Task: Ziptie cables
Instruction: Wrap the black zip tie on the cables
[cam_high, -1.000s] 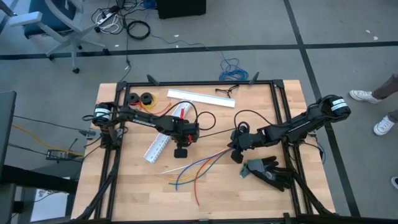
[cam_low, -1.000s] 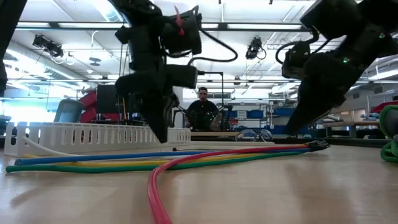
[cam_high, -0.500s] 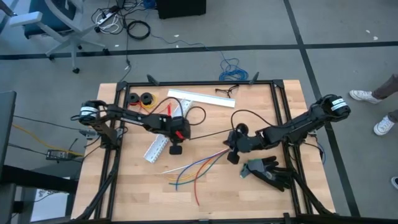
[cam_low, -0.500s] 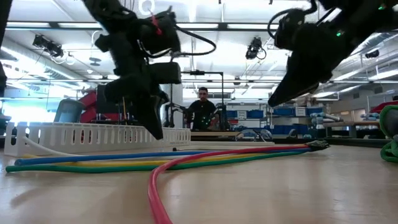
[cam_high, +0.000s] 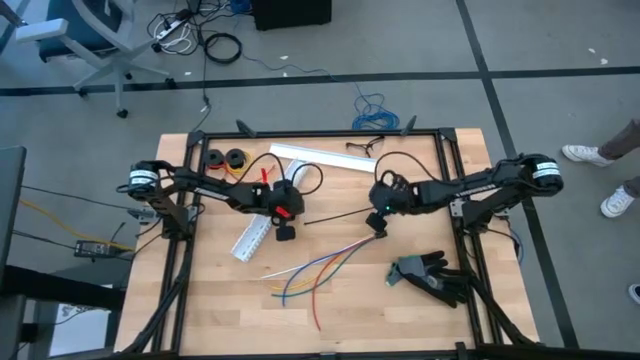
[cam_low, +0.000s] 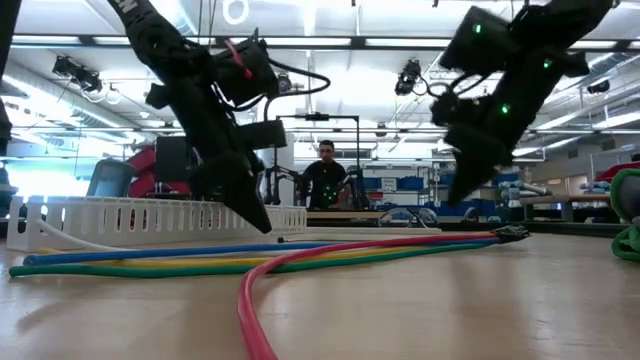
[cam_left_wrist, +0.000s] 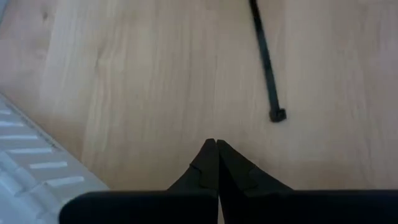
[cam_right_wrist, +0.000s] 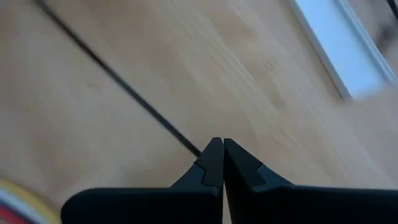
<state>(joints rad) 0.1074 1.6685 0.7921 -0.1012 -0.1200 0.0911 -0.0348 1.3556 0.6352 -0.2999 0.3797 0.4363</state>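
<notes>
One ziptie (cam_high: 335, 216) lies flat mid-desk (cam_high: 400, 310), between left gripper (cam_high: 284, 233) and right gripper (cam_high: 379, 222), touching neither; both clenched, empty. One loose bundle of cables (cam_high: 312, 272) sits nearer the front edge, apart from it. One white slotted duct, one plain white cover, one black glove (cam_high: 432, 276).

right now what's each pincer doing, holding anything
Left pincer: closed, empty, over bare wood near the ziptie's head.
Right pincer: closed, empty, above the ziptie's other end.

Loose cables (cam_high: 305, 276) below flat ziptie (cam_high: 335, 216)
</notes>
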